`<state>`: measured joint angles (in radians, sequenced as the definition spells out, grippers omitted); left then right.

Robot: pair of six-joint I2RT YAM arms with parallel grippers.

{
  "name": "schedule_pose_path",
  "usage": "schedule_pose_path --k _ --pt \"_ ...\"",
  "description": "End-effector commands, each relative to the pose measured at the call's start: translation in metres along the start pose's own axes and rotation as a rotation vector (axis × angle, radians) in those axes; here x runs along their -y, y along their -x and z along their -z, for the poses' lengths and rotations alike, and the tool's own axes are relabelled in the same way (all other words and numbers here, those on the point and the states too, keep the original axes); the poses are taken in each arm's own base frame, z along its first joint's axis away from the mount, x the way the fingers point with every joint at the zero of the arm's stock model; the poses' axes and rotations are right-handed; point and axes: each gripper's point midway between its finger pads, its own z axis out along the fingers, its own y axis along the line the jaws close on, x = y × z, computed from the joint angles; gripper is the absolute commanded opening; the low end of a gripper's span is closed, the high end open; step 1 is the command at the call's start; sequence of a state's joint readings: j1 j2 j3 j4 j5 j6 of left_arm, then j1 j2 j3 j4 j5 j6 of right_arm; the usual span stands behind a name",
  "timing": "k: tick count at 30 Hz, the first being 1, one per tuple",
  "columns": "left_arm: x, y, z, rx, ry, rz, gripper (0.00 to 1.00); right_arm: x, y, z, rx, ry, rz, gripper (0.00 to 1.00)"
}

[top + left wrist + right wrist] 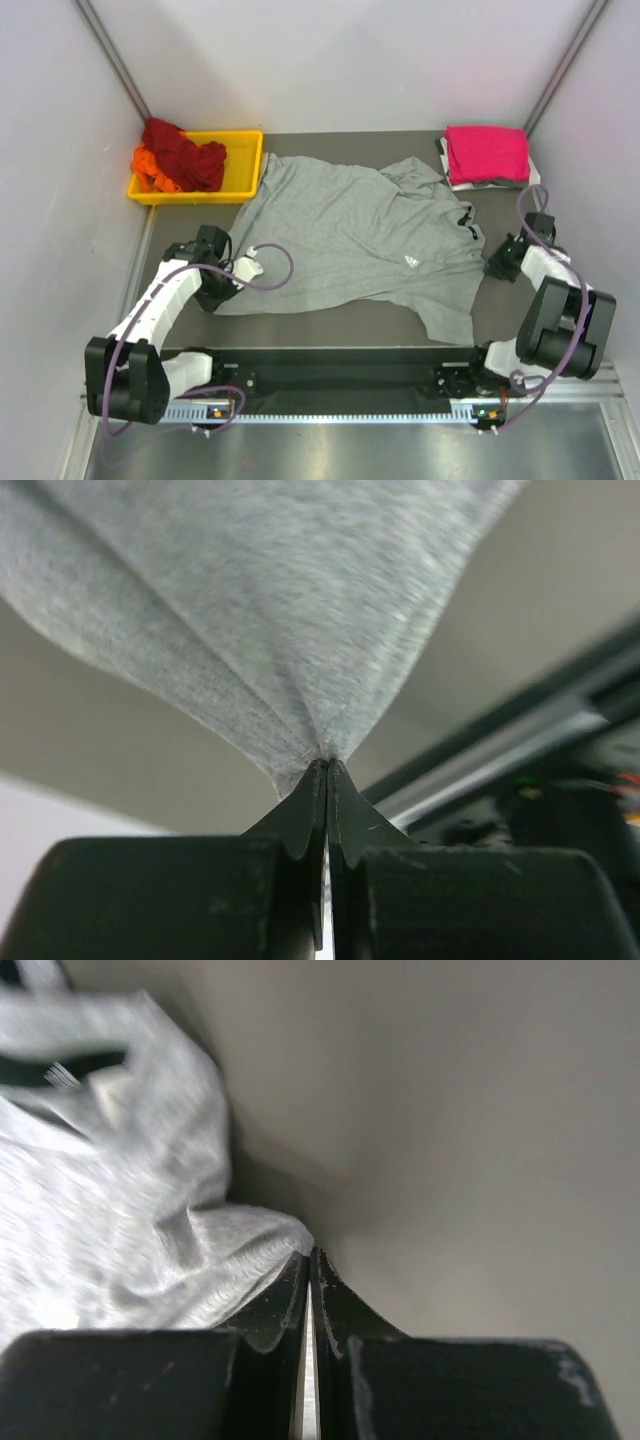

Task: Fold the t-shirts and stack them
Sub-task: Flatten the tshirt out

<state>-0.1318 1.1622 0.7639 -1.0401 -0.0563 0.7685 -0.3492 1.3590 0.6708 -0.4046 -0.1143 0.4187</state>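
A light heather-grey t-shirt [360, 235] lies spread and wrinkled across the middle of the table, its dark collar at the right. My left gripper [232, 285] is shut on the shirt's near-left corner; in the left wrist view the cloth [270, 610] fans out from the closed tips [327, 765]. My right gripper [493, 265] is at the shirt's right edge, jaws shut, with a stitched edge of grey cloth [150, 1250] running into the tips [308, 1253]. A folded magenta-pink t-shirt [487, 153] lies at the back right. Dark red [185, 150] and orange [150, 170] t-shirts are heaped in the tray.
The yellow plastic tray [247, 165] stands at the back left against the left wall. The pink shirt rests on a white and black folded cloth [452, 182]. Walls close in on both sides and the back. The black rail [340, 375] runs along the near edge.
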Motion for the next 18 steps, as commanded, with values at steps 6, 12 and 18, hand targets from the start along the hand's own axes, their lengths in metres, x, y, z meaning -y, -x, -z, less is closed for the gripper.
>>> schedule_pose_path --k 6,12,18 --pt "0.047 0.033 0.018 0.211 -0.248 -0.057 0.0 -0.039 0.065 -0.009 0.043 0.13 0.045 0.4" --pt "0.02 0.028 0.004 0.157 -0.11 -0.006 0.0 -0.029 0.043 0.033 0.088 0.091 0.064 0.71" --pt "-0.009 0.037 0.001 0.165 0.028 0.048 0.0 -0.01 -0.023 0.046 -0.043 0.06 0.028 0.71"
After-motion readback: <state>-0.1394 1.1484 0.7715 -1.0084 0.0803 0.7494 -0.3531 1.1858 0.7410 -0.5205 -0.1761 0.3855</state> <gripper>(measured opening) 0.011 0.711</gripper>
